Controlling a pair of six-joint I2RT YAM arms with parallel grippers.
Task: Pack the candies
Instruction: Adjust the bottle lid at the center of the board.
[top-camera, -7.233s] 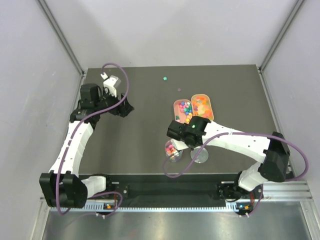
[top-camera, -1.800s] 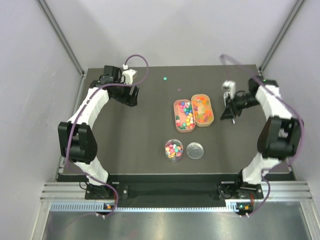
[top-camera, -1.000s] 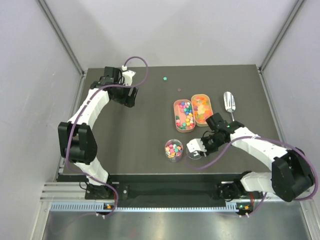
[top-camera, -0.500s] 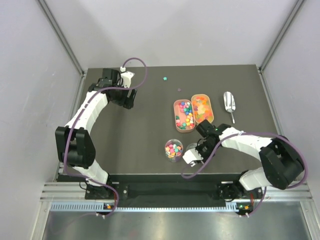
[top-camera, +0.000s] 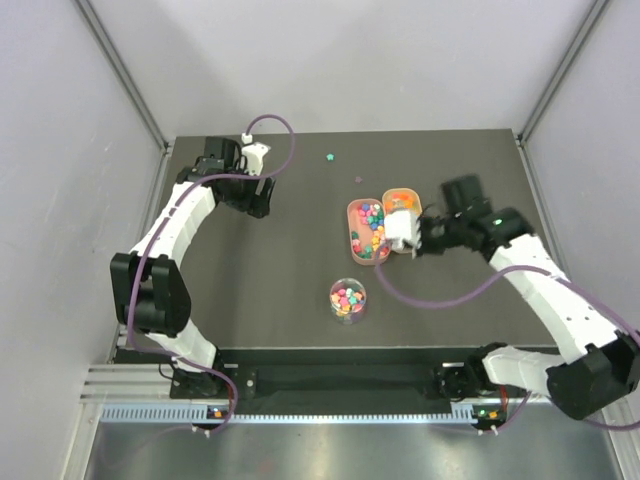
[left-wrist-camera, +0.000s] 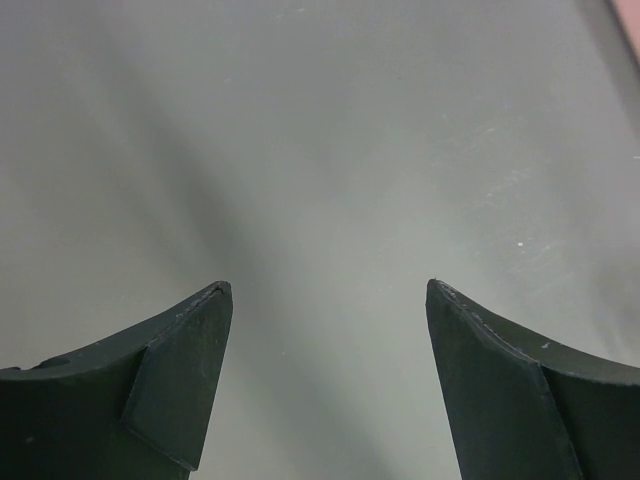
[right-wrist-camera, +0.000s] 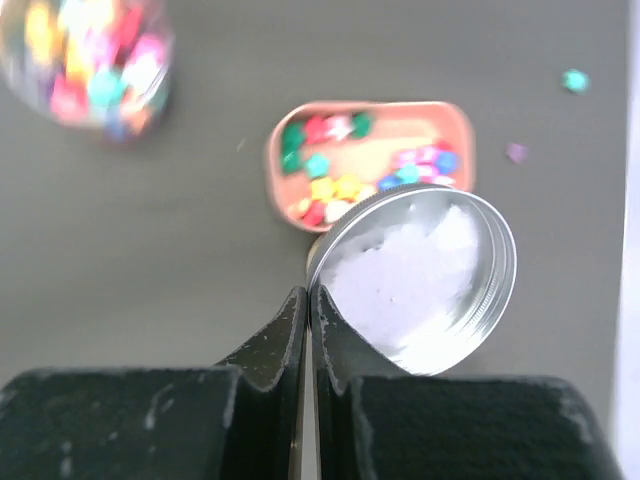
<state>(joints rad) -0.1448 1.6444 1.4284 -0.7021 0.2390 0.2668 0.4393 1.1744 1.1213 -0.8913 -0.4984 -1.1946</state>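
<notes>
From above, the candies (top-camera: 369, 228) lie in a tray (top-camera: 352, 212) at mid-table, with more in a jar (top-camera: 348, 299) nearer the bases. The right gripper (top-camera: 404, 228) hangs over the orange tray (top-camera: 402, 197) beside it, and the left gripper (top-camera: 255, 196) is well apart at far left. Left wrist: jaws wide apart over bare table (left-wrist-camera: 330, 120), holding nothing. Right wrist: the fingers (right-wrist-camera: 270, 345) pinch the rim of a metal lid (right-wrist-camera: 420, 285) above the tray of candies; the jar shows blurred at top left.

2 arms (top-camera: 170, 225), 2 oval trays (top-camera: 350, 222), 1 clear jar (top-camera: 334, 303), 1 metal lid (right-wrist-camera: 420, 275), 2 loose candies (top-camera: 329, 156) (1 green, 1 purple); the rest are too many to count.
</notes>
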